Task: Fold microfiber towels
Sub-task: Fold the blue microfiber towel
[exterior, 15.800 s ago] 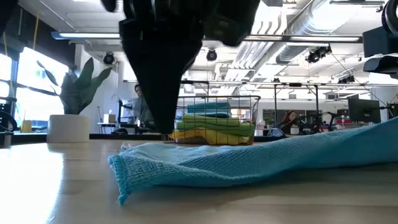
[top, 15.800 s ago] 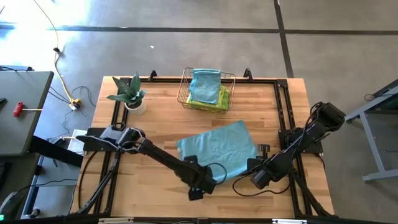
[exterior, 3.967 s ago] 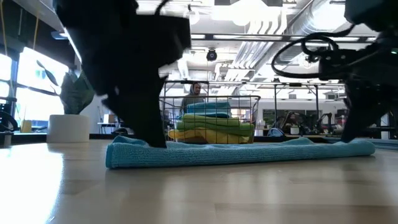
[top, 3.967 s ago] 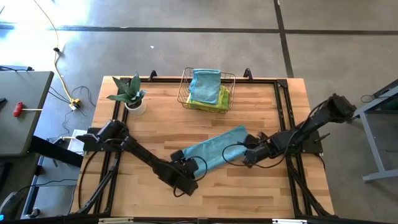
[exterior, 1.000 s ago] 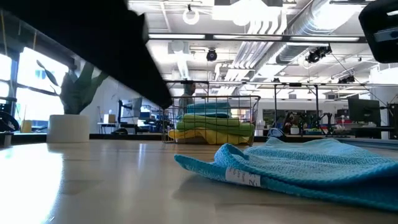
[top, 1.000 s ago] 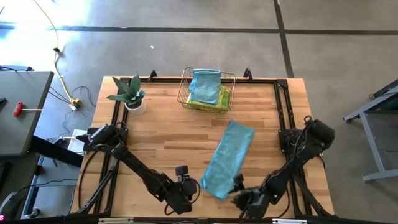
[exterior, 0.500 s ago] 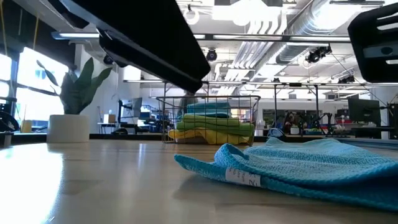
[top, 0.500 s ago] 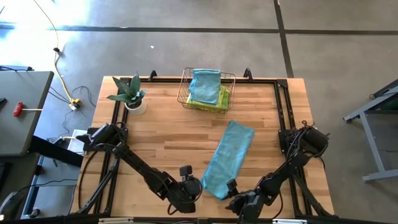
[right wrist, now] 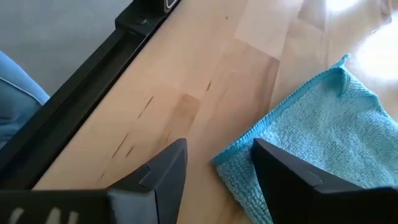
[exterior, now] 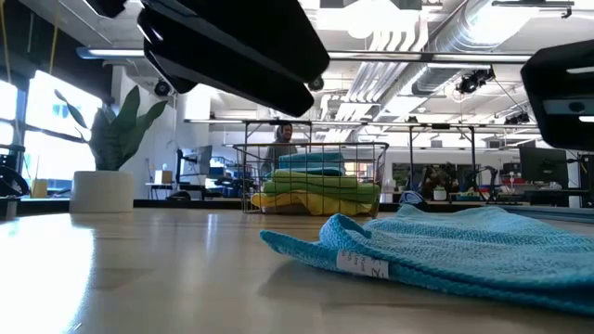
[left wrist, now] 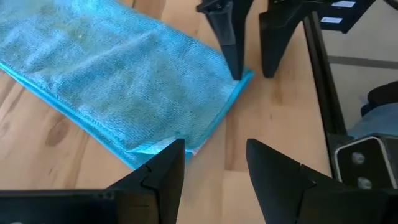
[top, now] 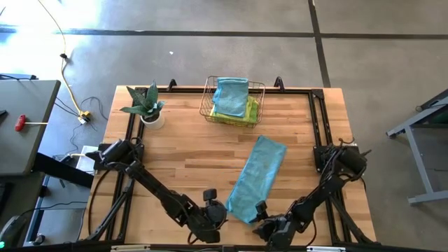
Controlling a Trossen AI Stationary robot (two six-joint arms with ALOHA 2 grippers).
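Observation:
A teal microfiber towel (top: 254,176), folded into a long strip, lies flat on the table and runs from the middle to the near edge. My left gripper (top: 222,205) hovers open over the strip's near left corner (left wrist: 166,147). Its fingers (left wrist: 163,171) stand to either side of that corner. My right gripper (top: 255,215) hovers open at the near right corner (right wrist: 221,159), with its fingers (right wrist: 283,171) to either side. In the low view the towel's near end (exterior: 371,250) rests on the wood and both arms show only as dark shapes above it.
A wire basket (top: 233,102) holding teal, green and yellow towels stands at the far edge. A potted plant (top: 146,106) is at the far left. Black frame rails (top: 317,126) run along the table's sides. Bare wood lies left of the towel.
My left gripper has moved a little toward the table's right, closer to the towel's near end. My right gripper has moved well toward the near edge and somewhat left, toward the same end. The towel has stayed where it was.

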